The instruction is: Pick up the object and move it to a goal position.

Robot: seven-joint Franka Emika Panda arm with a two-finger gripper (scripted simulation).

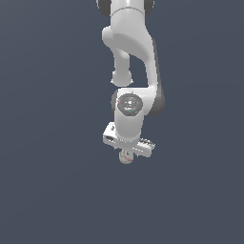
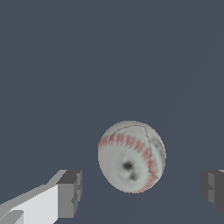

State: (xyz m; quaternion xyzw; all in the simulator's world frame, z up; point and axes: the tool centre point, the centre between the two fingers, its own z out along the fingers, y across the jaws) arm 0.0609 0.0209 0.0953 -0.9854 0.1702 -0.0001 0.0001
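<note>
Ball sits below and a little right of the middle of the wrist view, off-white w/ the red baseball stitching curving across it, and it's between the two dark finger pads, one pad on each side. Neither pad is touching it tho, there's a clear gap of background on both sides. So the gripper is spread wide, nothing grasped yet, way wider than the ball needs tbh. Makes sense imo: going in wide gives slack so a slightly off-center approach doesn't knock a round thing that'd roll away.

Pulling back to the exterior view, the ball is tucked just under the hand of the arm, and the gripper hangs pretty much straight down over it. Can't really make out the fingers from that angle, too small and the hand body covers them. Arm is folded down from the top of frame, wrist pointing at the floor, prob so the fingers straddle the ball from above.

Floor is plain dark blue-grey everywhere. No goal marker that I can see in either view, so idk where it's meant to go.

My guess: it's at the pre-grasp stage, next is closing on the ball, then lift. Main risk is the ball squirting out if the pads meet it off-center.
</note>
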